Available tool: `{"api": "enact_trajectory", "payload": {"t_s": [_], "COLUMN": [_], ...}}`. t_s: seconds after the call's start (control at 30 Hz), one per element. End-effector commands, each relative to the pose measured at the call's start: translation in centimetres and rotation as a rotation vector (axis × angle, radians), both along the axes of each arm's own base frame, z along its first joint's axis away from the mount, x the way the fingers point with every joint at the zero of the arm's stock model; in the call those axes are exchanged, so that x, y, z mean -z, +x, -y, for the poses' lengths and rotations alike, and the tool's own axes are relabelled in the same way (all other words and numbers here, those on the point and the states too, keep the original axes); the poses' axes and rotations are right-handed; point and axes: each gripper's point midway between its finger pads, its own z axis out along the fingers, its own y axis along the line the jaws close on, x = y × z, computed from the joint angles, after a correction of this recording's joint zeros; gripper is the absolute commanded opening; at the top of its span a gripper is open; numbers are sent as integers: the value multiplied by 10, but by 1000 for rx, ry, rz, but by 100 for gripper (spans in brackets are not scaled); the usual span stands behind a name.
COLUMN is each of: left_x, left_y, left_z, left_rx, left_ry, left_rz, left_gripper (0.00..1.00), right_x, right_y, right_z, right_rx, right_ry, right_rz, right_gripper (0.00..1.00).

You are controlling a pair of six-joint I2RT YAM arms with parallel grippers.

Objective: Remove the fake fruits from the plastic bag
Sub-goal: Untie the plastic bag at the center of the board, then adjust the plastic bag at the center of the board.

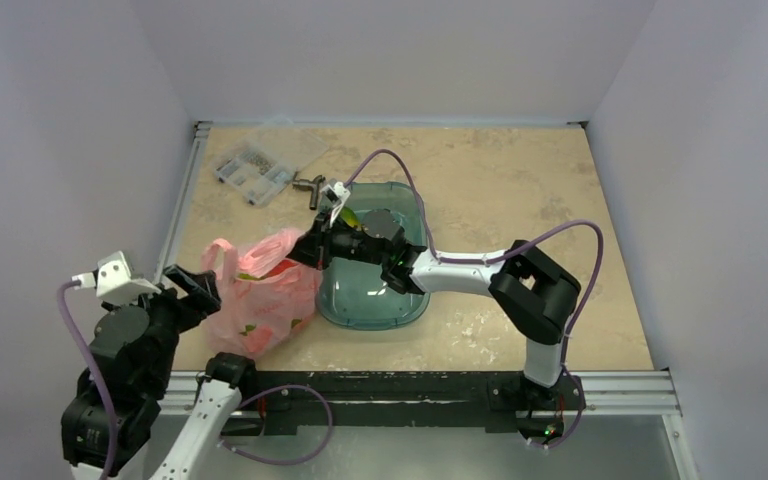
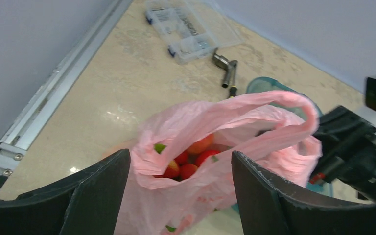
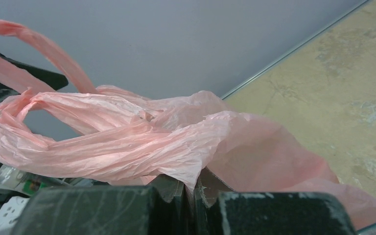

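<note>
The pink plastic bag (image 1: 263, 290) sits on the table near the left front, its mouth open. Inside it, in the left wrist view, I see small red fruits (image 2: 188, 164), a peach-orange one (image 2: 201, 144) and a bit of green (image 2: 159, 147). My right gripper (image 1: 307, 247) is shut on the bag's right edge (image 3: 191, 161) and holds it up. My left gripper (image 2: 181, 196) is open, its jaws still short of the bag, not clamped on it. In the top view the left gripper (image 1: 192, 283) is at the bag's left side.
A teal see-through tub (image 1: 372, 300) stands right of the bag, under the right arm. A small clear parts box (image 1: 255, 170) and a metal elbow piece (image 1: 310, 186) lie at the back left. A metal rail (image 1: 185, 190) runs along the table's left edge.
</note>
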Motion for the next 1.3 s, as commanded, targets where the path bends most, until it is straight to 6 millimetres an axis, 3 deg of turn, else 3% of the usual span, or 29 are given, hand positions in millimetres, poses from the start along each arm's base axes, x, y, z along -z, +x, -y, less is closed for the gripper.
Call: {"api": "enact_trajectory", "payload": {"t_s": [0.0,0.2,0.47,0.53,0.6,0.67,0.73,0.93,1.13,1.27], "left_x": [-20,-42,-41,-41,-40,-37,-34,-21,-8,-25], "left_y": [-1,13,44,51,55,49,39,6,-23,-43], "left_z": [45,59,65,64,56,42,29,18,14,6], "left_rx": [224,274,260,261,224,161,109,105,114,93], "left_ry": [-91,-119,-118,-97,-63,-29,-7,-8,-33,-54], "left_rz": [-104,-113,-146,-128,-122,-128,-113,-8,50,141], "left_gripper": [77,77,70,62,39,12,1,0,0,0], "right_x": [-44,-43,-46,-47,-47,-48,-48,-55,-59,-58], "right_y": [-9,-7,-13,-15,-15,-12,-10,9,52,78], "right_z": [-6,-6,-6,-7,-8,-7,-8,-13,-26,-46], "right_rx": [-54,-44,-44,-40,-31,-14,-4,15,64,69], "right_ry": [102,84,69,58,52,51,58,129,186,200], "right_rz": [46,50,72,81,75,48,-38,-207,-297,-324], "right_gripper": [2,2,3,3,3,4,5,10,10,10]}}
